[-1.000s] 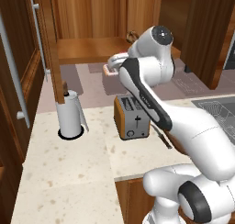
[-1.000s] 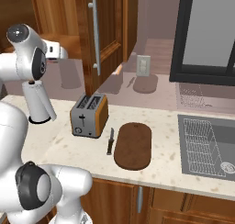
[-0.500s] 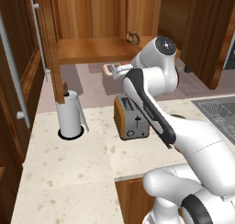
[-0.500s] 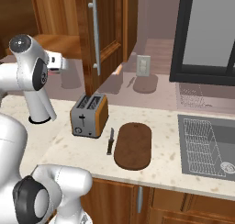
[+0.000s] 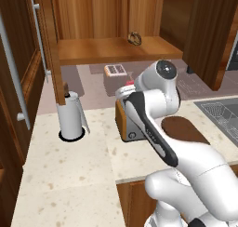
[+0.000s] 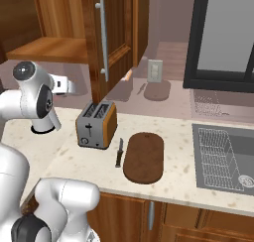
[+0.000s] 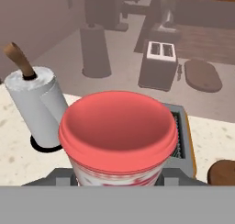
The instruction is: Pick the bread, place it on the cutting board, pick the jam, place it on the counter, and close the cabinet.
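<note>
My gripper (image 7: 118,172) is shut on the jam (image 7: 118,136), a squat jar with a red lid that stands close up in the hand view. It hangs in front of the toaster (image 7: 183,136). A red edge of the jam (image 5: 129,84) peeks out behind my arm. The bread (image 5: 135,37) lies on the shelf of the open cabinet (image 5: 116,49). The dark oval cutting board (image 6: 144,156) rests bare on the counter (image 6: 188,181), right of the toaster (image 6: 96,124). My gripper (image 6: 67,86) is left of the cabinet door (image 6: 116,32).
A paper towel roll (image 5: 72,119) stands left of the toaster, also close below my hand (image 7: 34,108). A knife (image 6: 119,152) lies between toaster and board. The sink (image 6: 223,159) is at the right. A tall dark cabinet (image 5: 18,82) lines the left side.
My hand has come down and away from the cabinet shelf with the jam, and now sits in front of the toaster. The elbow dropped lower in the left base view.
</note>
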Tool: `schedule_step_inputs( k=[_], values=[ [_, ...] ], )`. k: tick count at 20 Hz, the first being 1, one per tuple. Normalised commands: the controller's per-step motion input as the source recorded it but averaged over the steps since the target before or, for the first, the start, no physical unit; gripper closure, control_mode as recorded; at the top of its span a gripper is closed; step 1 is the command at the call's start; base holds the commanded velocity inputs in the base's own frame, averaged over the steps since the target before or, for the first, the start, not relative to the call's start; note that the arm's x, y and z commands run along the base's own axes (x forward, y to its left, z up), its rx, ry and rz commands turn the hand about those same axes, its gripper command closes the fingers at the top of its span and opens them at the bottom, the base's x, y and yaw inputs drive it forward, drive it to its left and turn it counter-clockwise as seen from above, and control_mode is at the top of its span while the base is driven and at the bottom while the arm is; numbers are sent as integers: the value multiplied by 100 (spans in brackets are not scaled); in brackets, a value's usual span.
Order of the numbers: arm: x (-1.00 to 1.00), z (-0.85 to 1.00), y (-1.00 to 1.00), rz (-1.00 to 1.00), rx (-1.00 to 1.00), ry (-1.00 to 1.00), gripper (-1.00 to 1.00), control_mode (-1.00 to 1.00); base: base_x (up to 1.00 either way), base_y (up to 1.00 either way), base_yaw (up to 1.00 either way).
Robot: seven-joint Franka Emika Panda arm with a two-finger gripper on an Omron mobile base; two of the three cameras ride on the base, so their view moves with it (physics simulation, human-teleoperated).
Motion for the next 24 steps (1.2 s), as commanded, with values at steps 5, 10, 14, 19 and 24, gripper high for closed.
schedule_step_inputs(
  k=[5, 10, 14, 19, 24],
  values=[
    [0, -49, 0, 0, -1, 0, 100, -100, 0, 0, 0],
    [0, -47, 0, 0, 0, 0, 100, -100, 0, 0, 0],
    [0, -48, 17, 0, 0, 0, 100, -100, 0, 0, 0],
    [0, -43, 20, 0, 0, 1, 100, -100, 0, 0, 0],
    [0, -42, 21, 0, 0, 4, 100, -100, 0, 0, 0]
  ],
)
